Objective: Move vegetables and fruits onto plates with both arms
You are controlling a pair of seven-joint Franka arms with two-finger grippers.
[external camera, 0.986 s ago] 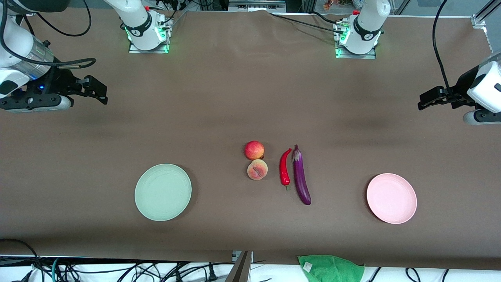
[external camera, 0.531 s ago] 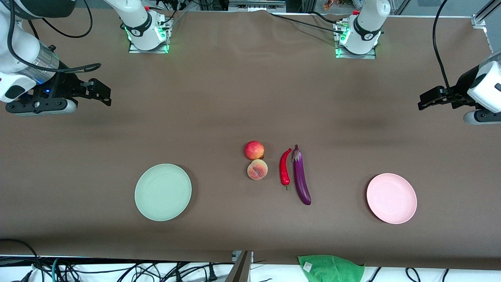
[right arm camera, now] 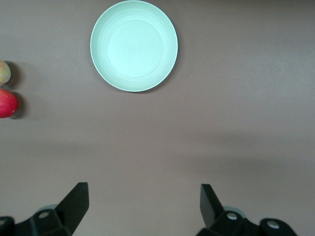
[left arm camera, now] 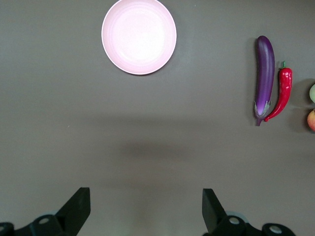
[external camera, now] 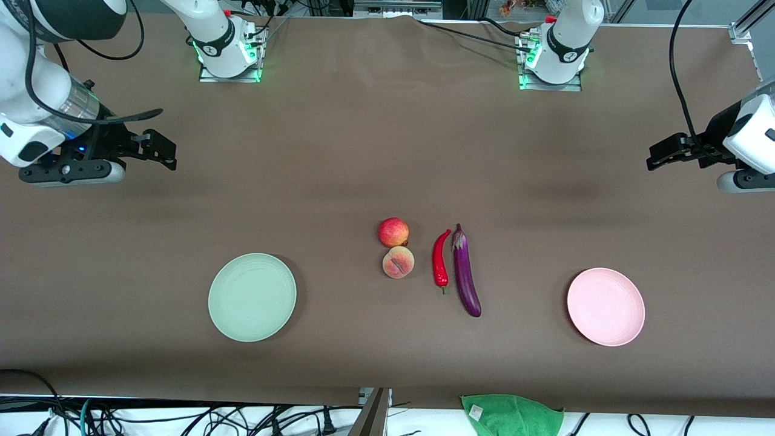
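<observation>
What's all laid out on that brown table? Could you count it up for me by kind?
Fruits: 2, a red fruit and a peach
Vegetables: 2, a red chili pepper and a purple eggplant
Plates: 2, a mint green plate and a pink plate
Total: 6

Front camera: mounted high, facing both arm bases across the brown worktop (external camera: 339, 151), taking in its whole width. Left wrist camera: high above the worktop, looking straight down past its own pincer (left arm camera: 146, 209), fingers spread; it shares with the front view the pink plate (left arm camera: 139, 36), eggplant (left arm camera: 264, 76) and chili pepper (left arm camera: 281, 93). Right wrist camera: likewise high and downward past its spread pincer (right arm camera: 144, 206), sharing the green plate (right arm camera: 134, 45), red fruit (right arm camera: 6, 103) and peach (right arm camera: 4, 73).
</observation>
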